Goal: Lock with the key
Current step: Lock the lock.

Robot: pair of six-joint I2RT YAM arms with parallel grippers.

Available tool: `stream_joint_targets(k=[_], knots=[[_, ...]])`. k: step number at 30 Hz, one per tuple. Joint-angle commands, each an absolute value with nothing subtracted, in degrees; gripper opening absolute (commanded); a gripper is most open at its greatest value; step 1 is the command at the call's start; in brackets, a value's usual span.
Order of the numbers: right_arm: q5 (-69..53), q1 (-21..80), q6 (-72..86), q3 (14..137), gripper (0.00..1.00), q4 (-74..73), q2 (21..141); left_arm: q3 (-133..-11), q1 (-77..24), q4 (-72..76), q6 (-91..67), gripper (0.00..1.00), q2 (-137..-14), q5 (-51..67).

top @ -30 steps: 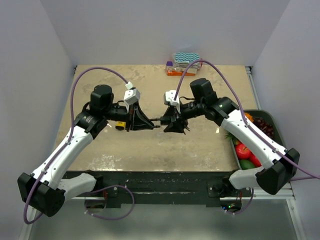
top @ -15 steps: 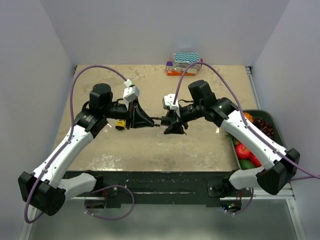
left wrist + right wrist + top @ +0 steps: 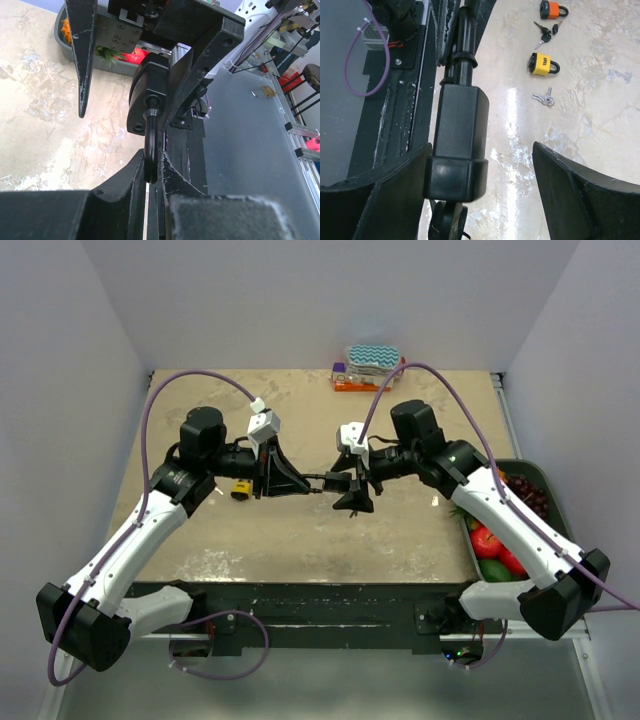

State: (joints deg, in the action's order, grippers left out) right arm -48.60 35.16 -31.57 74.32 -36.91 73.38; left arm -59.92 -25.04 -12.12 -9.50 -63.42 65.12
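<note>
A black padlock (image 3: 460,145) hangs in the air between my two grippers; it also shows in the top view (image 3: 326,480). My left gripper (image 3: 151,172) is shut on its shackle (image 3: 150,142), with the lock body (image 3: 149,95) just beyond the fingertips. My right gripper (image 3: 480,172) is open around the lock body, which lies against its left finger (image 3: 375,187); the right finger (image 3: 585,185) stands well apart. A black key head (image 3: 445,225) sticks out of the lock's underside.
On the table lie a yellow padlock (image 3: 544,64), an orange padlock (image 3: 553,9) and two small bunches of keys (image 3: 543,97) (image 3: 546,32). A grey bin of fruit (image 3: 510,530) stands at the right edge. Small boxes (image 3: 370,365) sit at the back.
My right arm's wrist has shifted a little to the right and away from the lock. My left arm holds the shackle in the same place.
</note>
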Motion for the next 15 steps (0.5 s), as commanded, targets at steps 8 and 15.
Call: stream_joint_targets(k=[8,15], knots=[[-51.77,34.37,-28.83,71.54,0.81,-33.40,71.89,-62.58,-24.17,2.36,-18.80,0.00,-61.96,67.06],[-52.21,34.28,-24.70,71.63,0.53,-28.14,71.81,-61.61,-24.17,4.48,-21.18,0.00,-62.05,66.97]])
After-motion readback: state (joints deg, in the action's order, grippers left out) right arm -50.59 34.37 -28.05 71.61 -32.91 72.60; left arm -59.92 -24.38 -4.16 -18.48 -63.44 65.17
